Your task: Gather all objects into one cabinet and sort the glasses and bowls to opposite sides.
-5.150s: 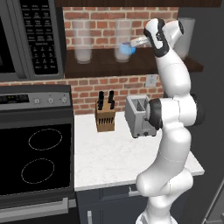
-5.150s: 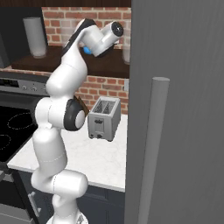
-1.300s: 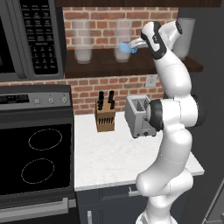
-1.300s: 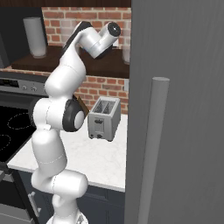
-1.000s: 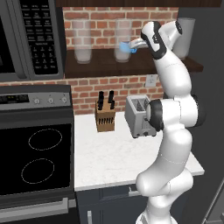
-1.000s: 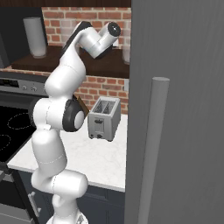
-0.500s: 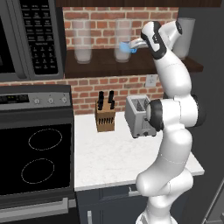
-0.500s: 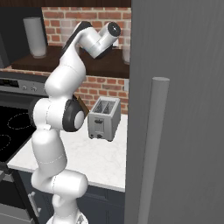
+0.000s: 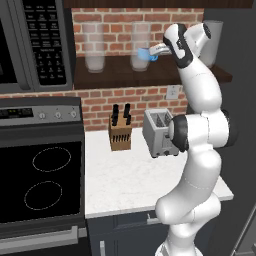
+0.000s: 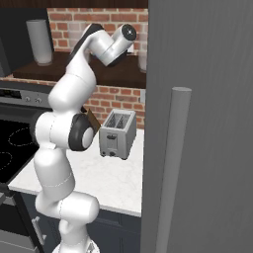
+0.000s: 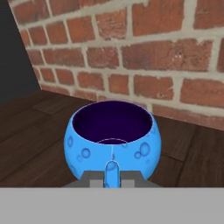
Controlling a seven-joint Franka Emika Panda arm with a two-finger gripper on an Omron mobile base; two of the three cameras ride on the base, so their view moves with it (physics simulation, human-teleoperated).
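- Brick wall (image 11: 144, 57) is running behind a dark wooden open shelf (image 9: 115, 77), and that's where everything is happening right now, up above the white counter (image 9: 130, 175) with the toaster (image 9: 157, 132) and the knife block (image 9: 120, 134).
- Honestly nothing is really changing over the last second or so: the arm is holding the same raised pose in both base views, and the base isn't driving anywhere. A few seconds further back the wrist looked a touch different, so my read is it was settling into this grip and is now just pausing there.
- What that means for the task, I'm guessing: the pickup part looks done, and the carry over to the navy cabinet (image 10: 207, 74) isn't starting yet. The fridge door with the long grey bar handle (image 10: 170, 168) is sitting in the near right of the right base view.
- The gripper (image 11: 112, 171) is clamping shut on the small blue bowl (image 11: 113, 140), one finger looking like it's going down inside the near rim.
- The bowl is sitting right at the fingertips, just off the shelf boards or barely on them, I can't tell which. In the left base view it's (image 9: 143, 54) right next to one of the three tall clear glasses (image 9: 141, 45), so swinging it out will probably need some care.
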